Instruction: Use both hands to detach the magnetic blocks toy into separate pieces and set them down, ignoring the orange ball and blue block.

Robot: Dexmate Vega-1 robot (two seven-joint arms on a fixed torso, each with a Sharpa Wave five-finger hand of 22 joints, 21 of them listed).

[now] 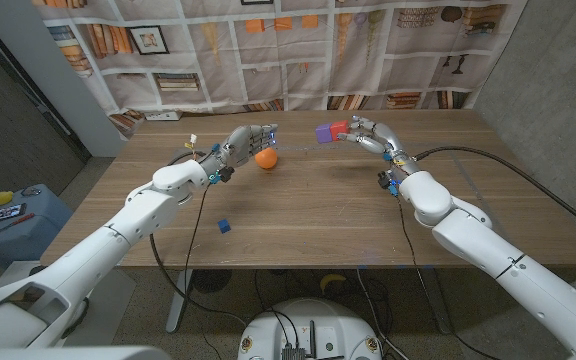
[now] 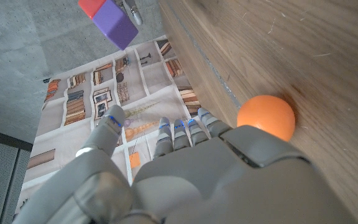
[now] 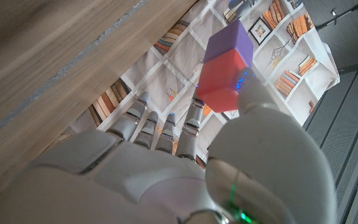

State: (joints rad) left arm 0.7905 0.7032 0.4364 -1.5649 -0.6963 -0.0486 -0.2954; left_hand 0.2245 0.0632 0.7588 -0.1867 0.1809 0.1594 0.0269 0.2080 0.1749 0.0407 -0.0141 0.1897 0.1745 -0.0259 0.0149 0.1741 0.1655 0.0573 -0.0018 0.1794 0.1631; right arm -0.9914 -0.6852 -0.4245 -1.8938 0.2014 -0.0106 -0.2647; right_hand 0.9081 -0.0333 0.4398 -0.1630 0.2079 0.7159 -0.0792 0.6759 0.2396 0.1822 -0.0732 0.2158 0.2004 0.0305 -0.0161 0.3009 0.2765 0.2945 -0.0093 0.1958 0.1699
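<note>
The magnetic blocks toy (image 1: 331,130) is a purple cube joined to a red cube; my right hand (image 1: 368,133) holds it in the air above the far side of the table. In the right wrist view the toy (image 3: 224,65) sits pinched at the red cube by the thumb and fingers (image 3: 253,99). My left hand (image 1: 245,143) hovers raised with fingers apart, holding nothing, just left of the orange ball (image 1: 266,158). In the left wrist view the toy (image 2: 109,18) shows well beyond my left hand's fingers (image 2: 179,134), with a gap between them.
The orange ball (image 2: 266,116) lies on the wooden table (image 1: 298,215) beside my left hand. A small blue block (image 1: 224,226) lies nearer the front left. A bookshelf-print backdrop hangs behind the table's far edge. Cables run across the table near both arms.
</note>
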